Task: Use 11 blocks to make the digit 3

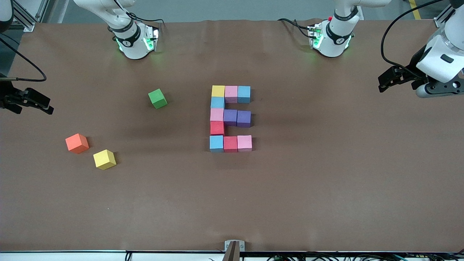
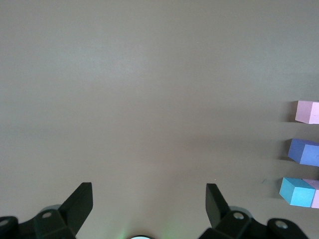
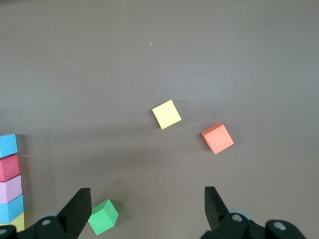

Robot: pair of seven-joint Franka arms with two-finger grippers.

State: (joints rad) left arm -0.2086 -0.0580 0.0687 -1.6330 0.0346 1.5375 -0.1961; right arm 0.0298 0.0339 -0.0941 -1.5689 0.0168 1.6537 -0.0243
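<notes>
The digit 3 [image 1: 230,119] lies near the middle of the brown surface [image 1: 326,188], built of the 11 blocks [image 1: 230,119] touching one another: a bar of yellow, pink and light blue farthest from the front camera, a pink and two purple in the middle bar, and light blue, red and pink nearest the camera, with a light blue and a red cube joining the bars on the side toward the right arm's end. Toward that end, well apart from the figure, a green cube [image 1: 157,98] sits alone, and nearer the camera an orange cube [image 1: 77,143] lies just beside a loose yellow cube [image 1: 104,159]. Wide bare surface runs around the figure to every edge. The right gripper [image 1: 27,101] hangs at its end of the surface, fingers [image 3: 79,209] spread wide and holding nothing; the left gripper [image 1: 393,80] waits at the other end, fingers [image 2: 79,204] likewise wide and empty.
</notes>
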